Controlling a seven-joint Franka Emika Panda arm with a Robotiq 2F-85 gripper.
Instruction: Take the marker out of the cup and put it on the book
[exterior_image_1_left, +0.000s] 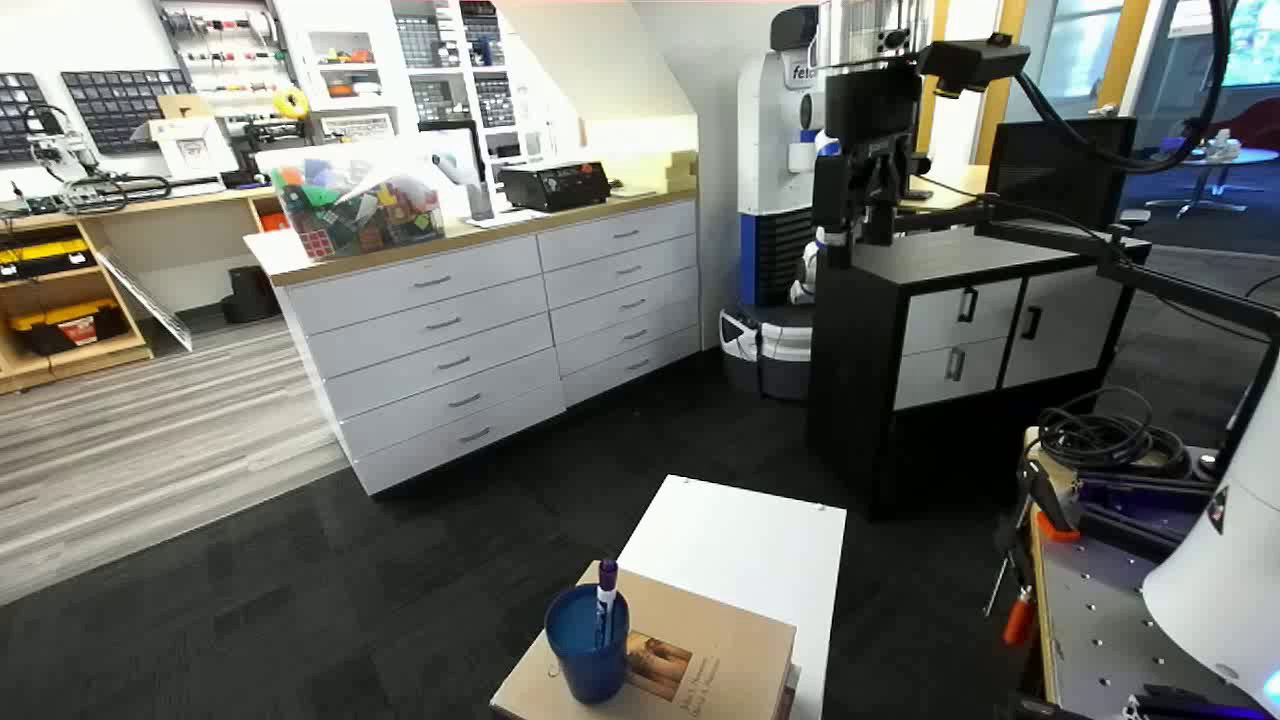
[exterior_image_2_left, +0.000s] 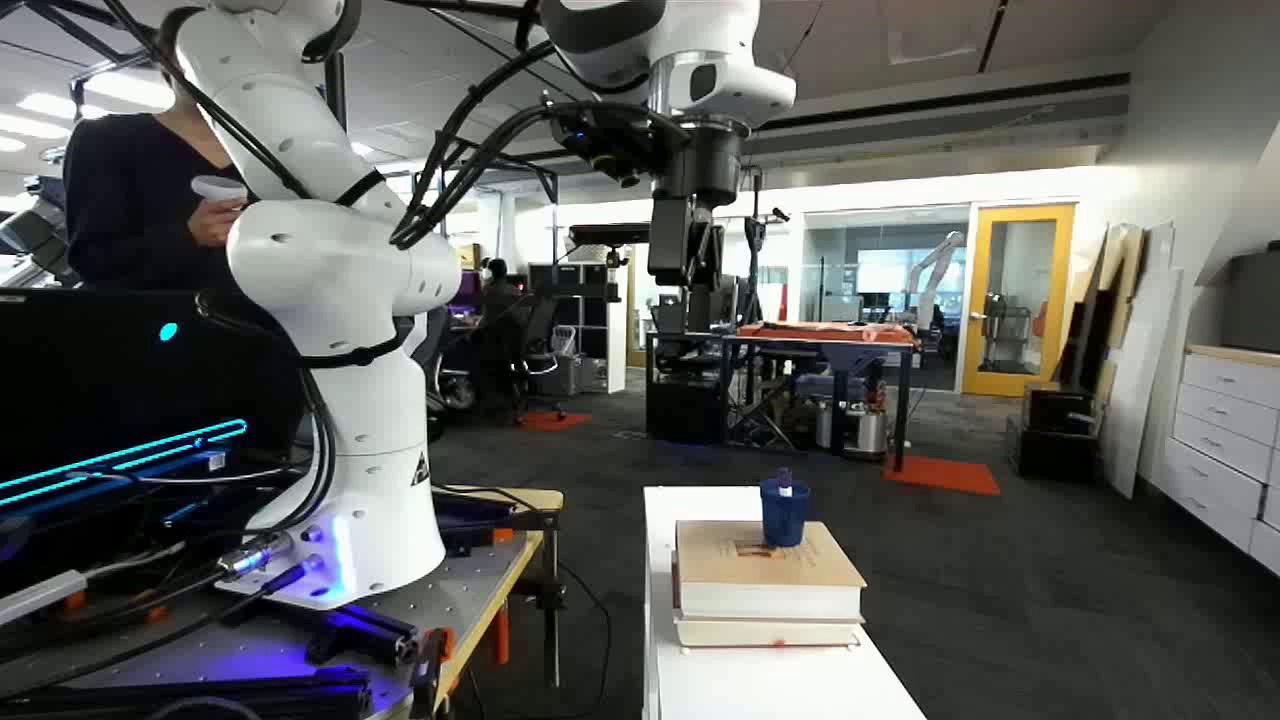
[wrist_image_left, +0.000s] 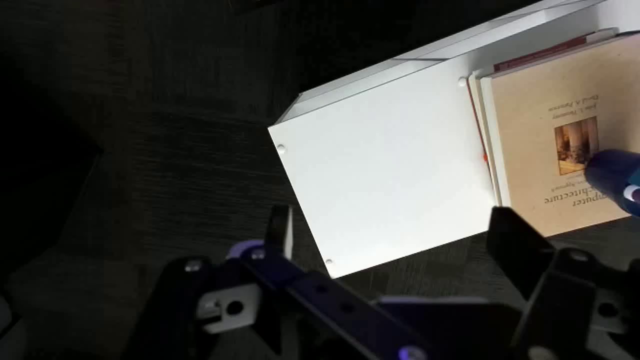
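Marker: inside the cup, nearly upright, toward the right side in an exterior view; poking out above the rim, with the lower end hidden by the wall.
Cup: upright on the book, touching the cover; set toward the near left of it in an exterior view.
Book: lying flat on a lower book, stacked with it on the table; showing uncovered cover to the right of the cup in an exterior view, apparently with room enough for the marker.
Gripper: spread wide, holding nothing; hanging high above the table, well apart from the marker, with the cup cut off at the right edge in the wrist view.
Marker out of cup: not done; judged not even begun, for want of any contact.
Marker on book: not done; above the cover only by way of the cup, so hardly counting as placed.
Gripper's work to come: probably moving across to the cup, lowering, pinching the marker's upper end, lifting clear of the rim, then laying down on the cover and releasing.
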